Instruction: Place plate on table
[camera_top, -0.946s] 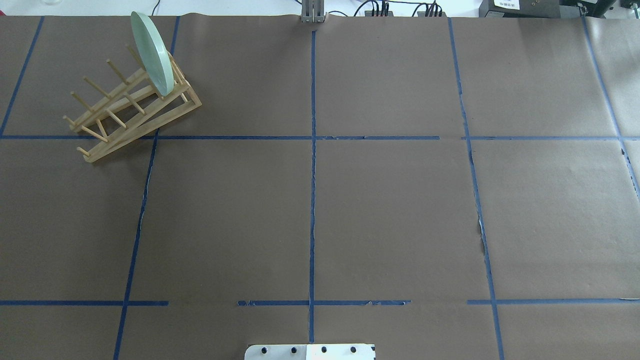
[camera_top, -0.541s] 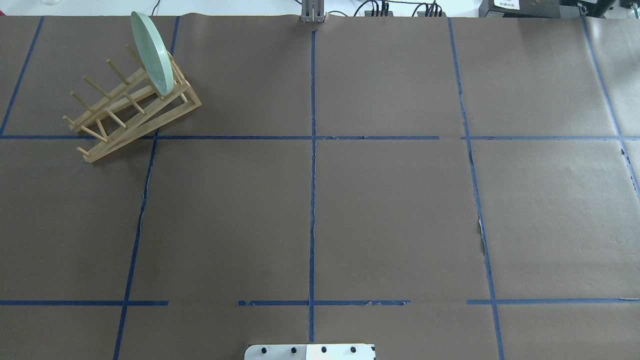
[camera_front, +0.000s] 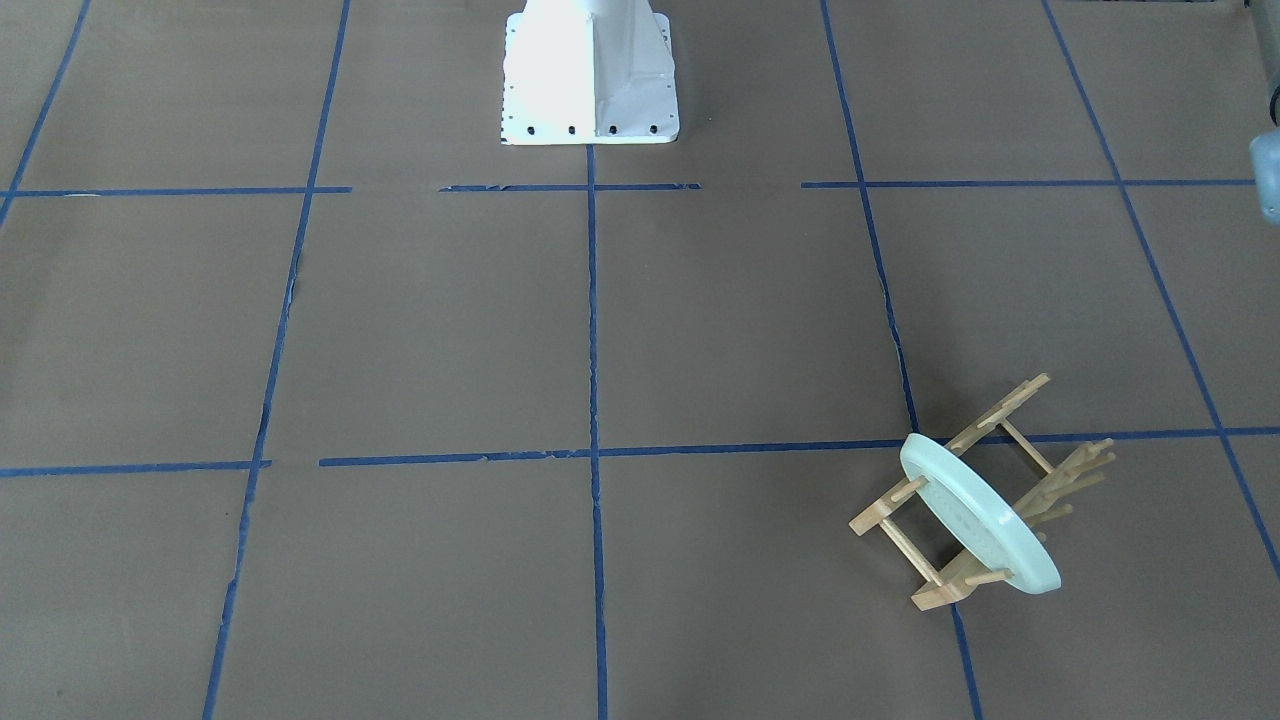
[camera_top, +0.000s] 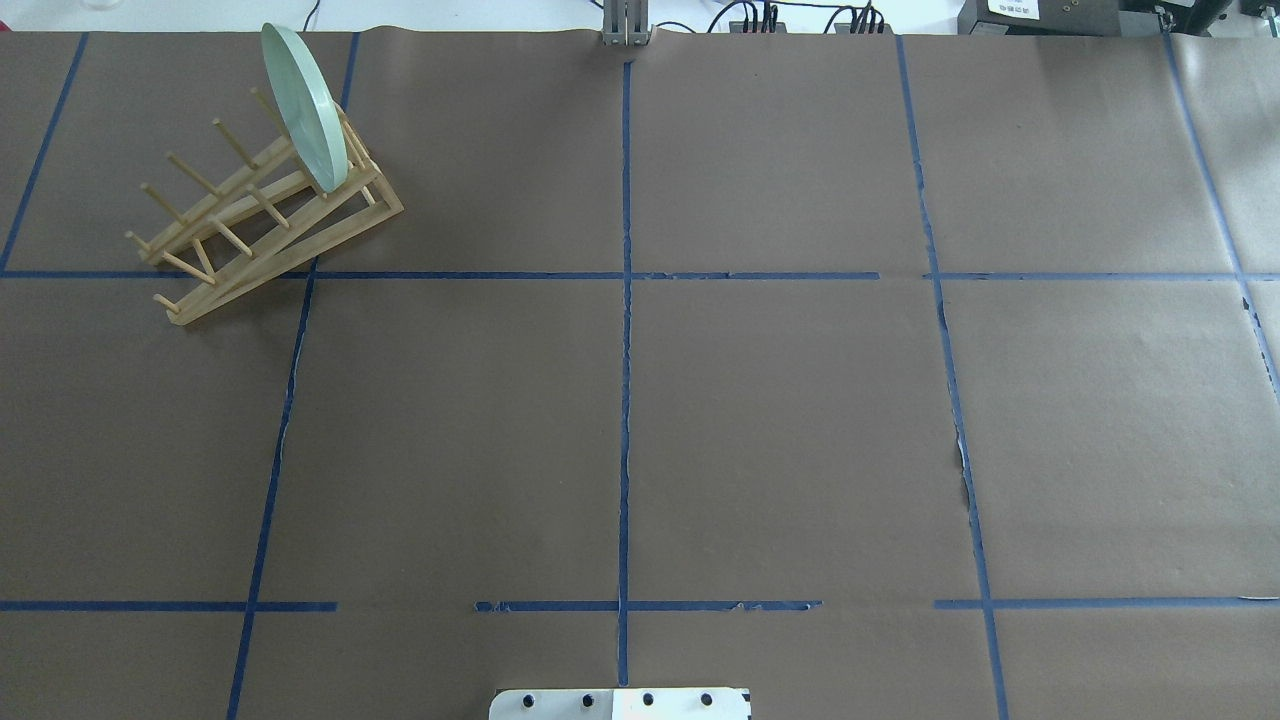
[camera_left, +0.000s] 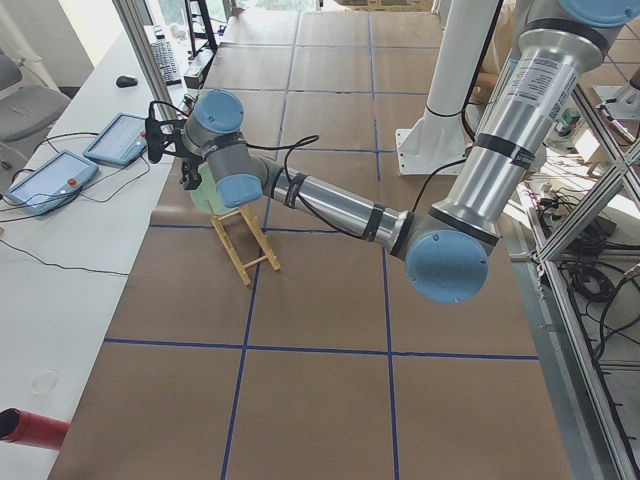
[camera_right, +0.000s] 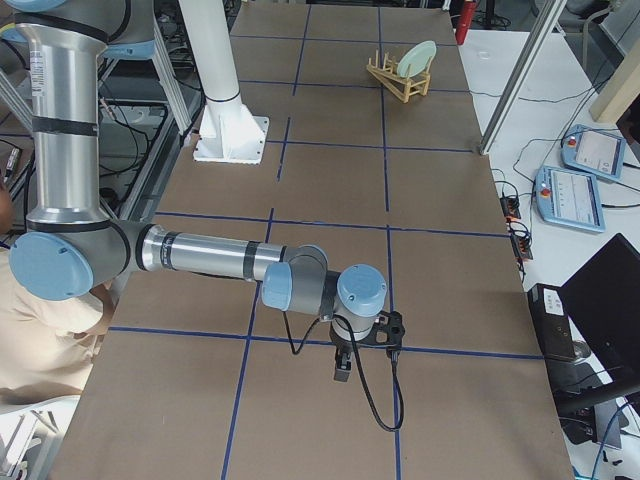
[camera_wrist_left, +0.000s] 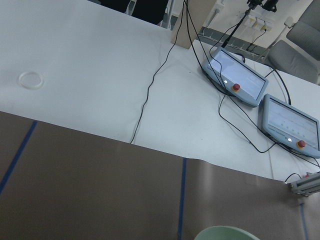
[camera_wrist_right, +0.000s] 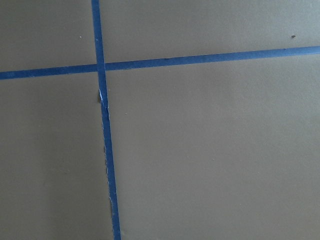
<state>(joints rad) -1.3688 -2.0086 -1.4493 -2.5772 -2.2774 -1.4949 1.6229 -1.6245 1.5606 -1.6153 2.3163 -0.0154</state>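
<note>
The pale mint-green plate (camera_top: 303, 108) stands on edge in the end slot of the light wooden peg rack (camera_top: 260, 215), at the far left of the brown table (camera_top: 780, 420). It also shows in the front-facing view (camera_front: 975, 525) and in the right view (camera_right: 415, 60). In the left view my left gripper (camera_left: 178, 150) hovers right by the plate (camera_left: 207, 190); I cannot tell if it is open or shut. The plate's rim (camera_wrist_left: 225, 233) peeks in at the bottom of the left wrist view. My right gripper (camera_right: 342, 370) points down at bare table, far from the plate; I cannot tell its state.
The white robot base (camera_top: 620, 703) stands at the near table edge. Beyond the far edge, a white bench holds two teach pendants (camera_wrist_left: 235, 77) and cables. A red cylinder (camera_left: 30, 427) lies on the bench. Blue tape lines (camera_wrist_right: 105, 130) cross the paper.
</note>
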